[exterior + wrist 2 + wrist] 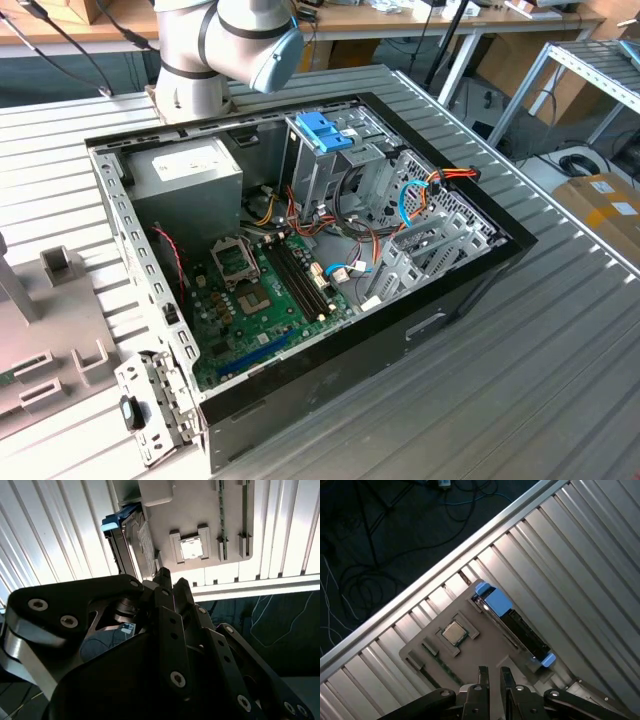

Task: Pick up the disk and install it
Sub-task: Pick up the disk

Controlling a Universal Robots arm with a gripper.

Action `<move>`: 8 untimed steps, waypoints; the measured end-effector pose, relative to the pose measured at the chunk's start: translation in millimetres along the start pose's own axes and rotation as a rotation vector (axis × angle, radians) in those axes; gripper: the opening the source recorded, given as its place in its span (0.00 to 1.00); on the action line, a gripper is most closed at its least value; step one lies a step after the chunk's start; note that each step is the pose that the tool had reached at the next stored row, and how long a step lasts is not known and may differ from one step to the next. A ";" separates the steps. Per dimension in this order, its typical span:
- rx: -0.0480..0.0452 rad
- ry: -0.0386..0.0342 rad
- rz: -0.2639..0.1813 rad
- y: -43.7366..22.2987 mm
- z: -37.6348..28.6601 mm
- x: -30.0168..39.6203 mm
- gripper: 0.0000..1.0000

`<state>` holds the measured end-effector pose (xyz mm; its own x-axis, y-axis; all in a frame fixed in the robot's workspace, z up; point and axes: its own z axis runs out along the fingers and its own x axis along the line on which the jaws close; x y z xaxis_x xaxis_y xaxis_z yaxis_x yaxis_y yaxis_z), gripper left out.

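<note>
Blue plastic at both ends, dark metal edge between: that's the disk (517,625), yeah? Where's it sitting? /benchrat

Yep. It stands on its edge in a slot of the grey fixture plate (482,640), out on the slatted metal table (580,555), so not in the computer case (330,365). Just beside it on the same plate, a processor chip (454,632) lies flat in its own little pocket. /slotjockey

And the claw? Got anything in it? /benchrat

Nope. In the first wrist view the gripper (494,672) hangs over the plate near the disk but apart from it. Its fingers have only a narrow gap between them, and nothing's in the gap. The second wrist view catches the disk's white label. In the exterior view the case lies open on the table: green motherboard (260,300) showing, blue clip (325,130) on top of the drive cage, grey power-supply box (190,170) in the corner. /slotjockey
</note>
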<state>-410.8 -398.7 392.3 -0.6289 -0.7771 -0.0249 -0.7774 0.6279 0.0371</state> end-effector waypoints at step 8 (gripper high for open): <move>-0.0016 0.0024 -0.066 0.0 0.0 0.0 0.24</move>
<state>-410.8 -398.7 392.3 -0.5766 -0.8167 -0.0249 -0.8169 0.5756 0.0372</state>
